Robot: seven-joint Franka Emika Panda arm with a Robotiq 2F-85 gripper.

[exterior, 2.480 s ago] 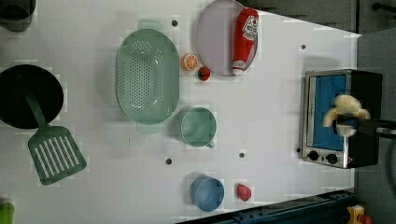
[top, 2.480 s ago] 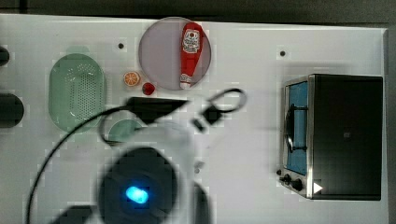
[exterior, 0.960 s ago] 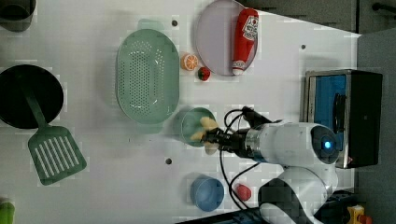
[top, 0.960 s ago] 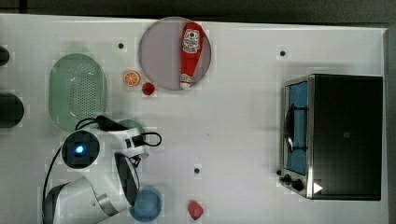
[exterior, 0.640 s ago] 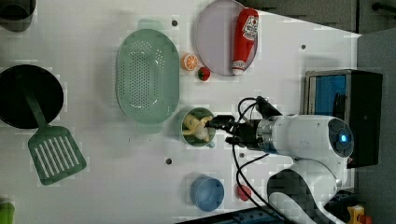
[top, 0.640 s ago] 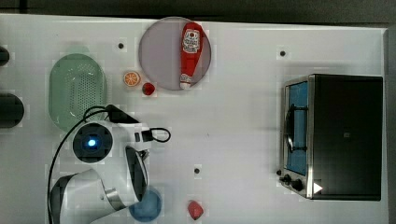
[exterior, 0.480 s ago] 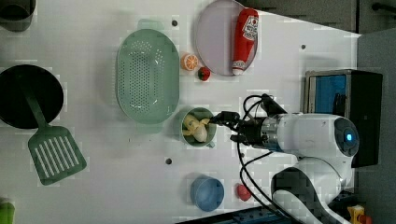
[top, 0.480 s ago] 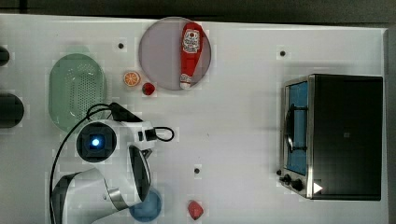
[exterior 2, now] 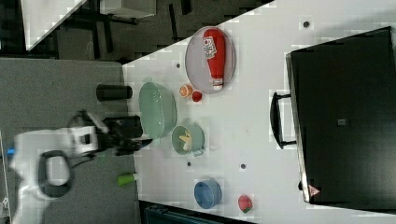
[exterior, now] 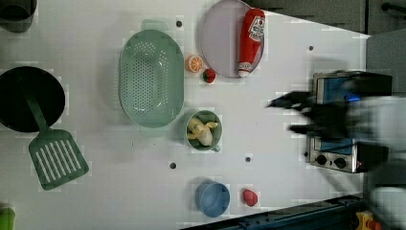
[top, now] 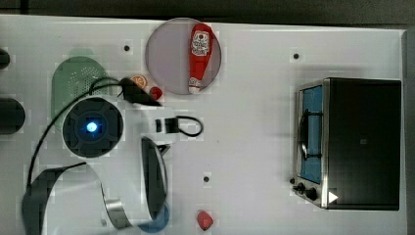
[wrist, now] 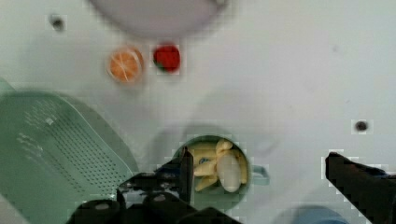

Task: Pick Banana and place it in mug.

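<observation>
Inside the mug (exterior: 204, 131), the banana (exterior: 201, 132)

A white worktop (exterior: 119, 191) is carrying everything. In the left view, a green colander (exterior: 151, 77) is lying at the centre, with the mug (exterior: 204, 131) sitting just beside it toward the left view's lower right. An orange slice (exterior: 194, 63) and a strawberry (exterior: 208, 75) are resting between the colander and a round plate (exterior: 220, 38) at the left view's top. A blue cup (exterior: 212, 198) and a red piece (exterior: 249, 197) are sitting near the left view's bottom edge. A toaster oven (exterior: 342, 122) is standing at the left view's right. A black pan (exterior: 28, 98) and a green spatula (exterior: 57, 160) are lying at the left view's left.
</observation>
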